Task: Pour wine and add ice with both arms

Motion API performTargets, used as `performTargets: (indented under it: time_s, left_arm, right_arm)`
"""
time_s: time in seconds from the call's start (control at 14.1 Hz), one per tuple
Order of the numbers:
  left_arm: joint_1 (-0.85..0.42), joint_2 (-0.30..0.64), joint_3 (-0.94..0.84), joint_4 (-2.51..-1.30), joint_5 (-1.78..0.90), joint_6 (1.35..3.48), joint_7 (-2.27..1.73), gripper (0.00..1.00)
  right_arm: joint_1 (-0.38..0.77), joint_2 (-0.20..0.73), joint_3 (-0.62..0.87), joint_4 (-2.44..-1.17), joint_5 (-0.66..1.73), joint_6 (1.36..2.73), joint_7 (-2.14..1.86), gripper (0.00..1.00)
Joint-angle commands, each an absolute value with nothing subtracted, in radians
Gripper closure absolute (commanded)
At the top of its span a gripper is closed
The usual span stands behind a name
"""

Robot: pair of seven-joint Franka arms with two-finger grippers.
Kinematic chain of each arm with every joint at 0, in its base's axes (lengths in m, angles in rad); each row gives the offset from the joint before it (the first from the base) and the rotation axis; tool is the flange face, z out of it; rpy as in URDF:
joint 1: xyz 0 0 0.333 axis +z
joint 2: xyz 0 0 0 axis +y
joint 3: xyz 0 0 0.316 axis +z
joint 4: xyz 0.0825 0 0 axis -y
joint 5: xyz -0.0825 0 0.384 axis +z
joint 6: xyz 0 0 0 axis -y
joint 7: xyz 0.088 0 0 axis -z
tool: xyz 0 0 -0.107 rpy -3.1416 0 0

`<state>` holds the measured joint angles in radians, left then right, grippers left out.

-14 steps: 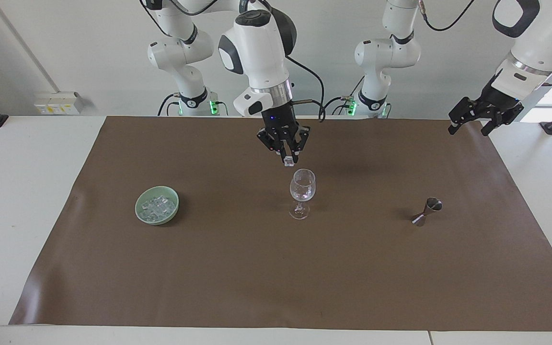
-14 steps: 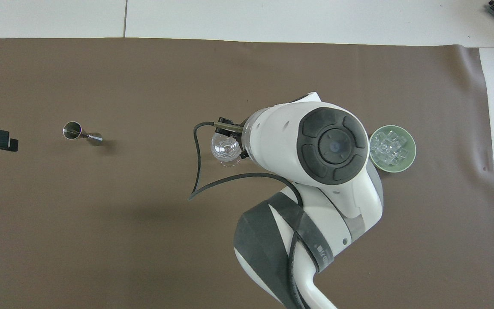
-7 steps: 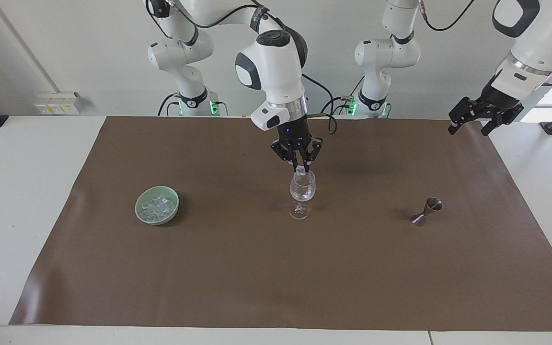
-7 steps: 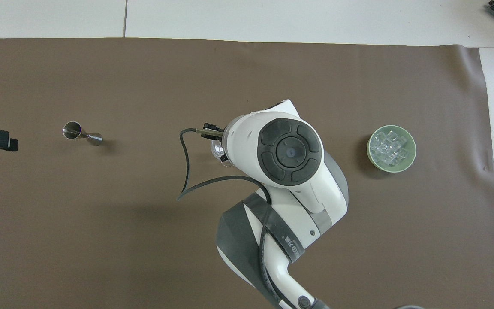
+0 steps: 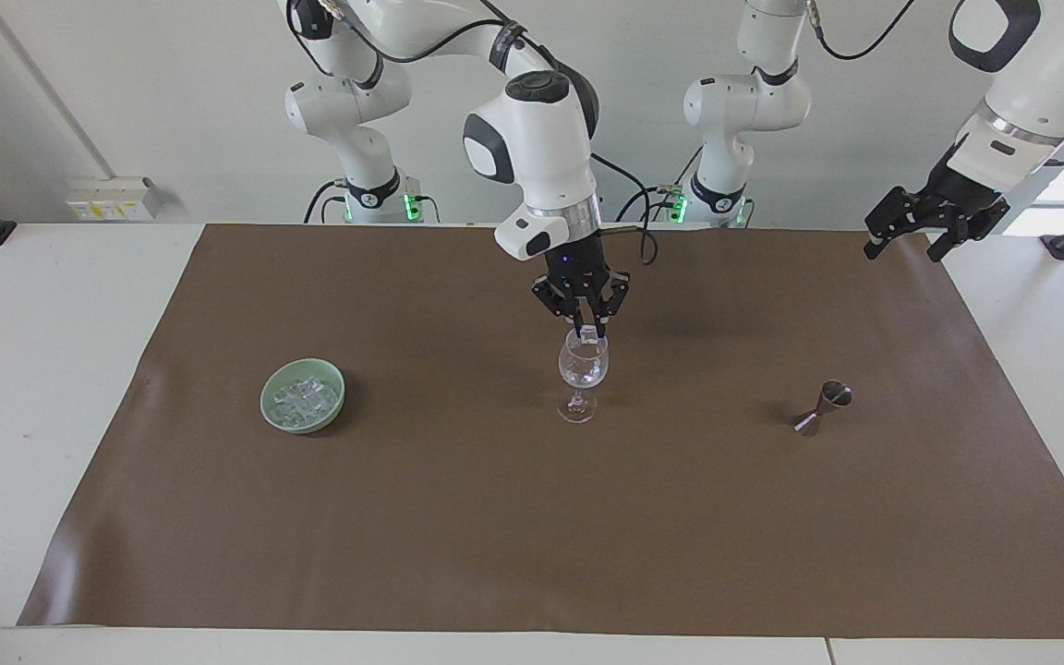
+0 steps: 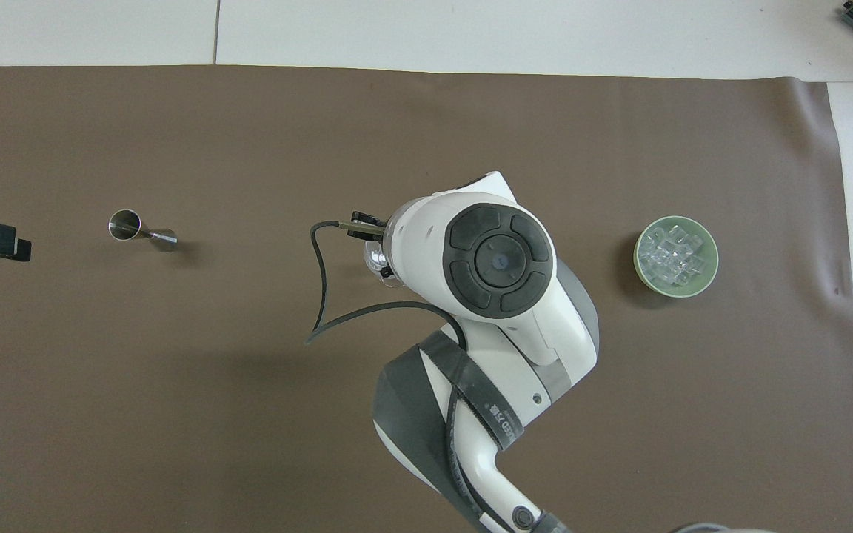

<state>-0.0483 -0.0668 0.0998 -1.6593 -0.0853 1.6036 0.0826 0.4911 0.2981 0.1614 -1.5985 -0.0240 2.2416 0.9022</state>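
Observation:
A clear wine glass (image 5: pixel 582 369) stands upright mid-mat; in the overhead view only its edge (image 6: pixel 375 259) shows past the right arm. My right gripper (image 5: pixel 588 331) hangs right at the glass's rim, shut on one small clear ice cube (image 5: pixel 590 331). The rest of the ice (image 5: pixel 304 399) is heaped in a pale green bowl (image 5: pixel 303 411) toward the right arm's end, and also shows in the overhead view (image 6: pixel 672 255). My left gripper (image 5: pixel 906 242) waits open and empty, raised over the mat's edge at the left arm's end.
A small steel jigger (image 5: pixel 823 406) stands upright toward the left arm's end, seen also in the overhead view (image 6: pixel 141 231). A brown mat (image 5: pixel 495 536) covers the white table. The right arm's cable (image 6: pixel 319 296) loops beside the glass.
My right gripper has carried the ice cube sideways toward the left arm's end and down, from beside and above the glass to its rim. The left arm has not moved.

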Motion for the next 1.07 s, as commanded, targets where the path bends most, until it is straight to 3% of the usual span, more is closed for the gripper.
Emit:
performTargets:
  time_s: [0.0,0.36,0.43,0.5,0.57,0.71,1.0]
  left_arm:
    - [-0.054,-0.095,0.104,-1.694,-0.066,1.623,0.087,0.00]
    - [-0.054,-0.095,0.104,-1.694,-0.066,1.623,0.087,0.00]
    - [-0.054,-0.095,0.104,-1.694,-0.066,1.623,0.087,0.00]
    - [-0.054,-0.094,0.104,-1.694,-0.066,1.623,0.087,0.00]
    - [-0.054,-0.094,0.104,-1.694,-0.066,1.623,0.087,0.00]
    - [-0.054,-0.095,0.104,-1.694,-0.066,1.623,0.087,0.00]
    - [-0.054,-0.094,0.104,-1.694,-0.066,1.623,0.087,0.00]
  right_arm:
    - [0.494,0.308,0.161,-1.603,-0.046,2.255,0.934,1.00]
    - [0.492,0.307,0.163,-1.620,-0.046,2.250,0.933,0.98]
    - [0.492,0.307,0.163,-1.620,-0.045,2.252,0.933,0.94]
    - [0.491,0.307,0.161,-1.620,-0.043,2.253,0.933,0.84]
    - [0.491,0.307,0.163,-1.620,-0.043,2.252,0.933,0.67]
    - [0.491,0.307,0.163,-1.617,-0.041,2.250,0.933,0.53]
    - [0.495,0.305,0.161,-1.595,-0.031,2.229,0.943,0.52]
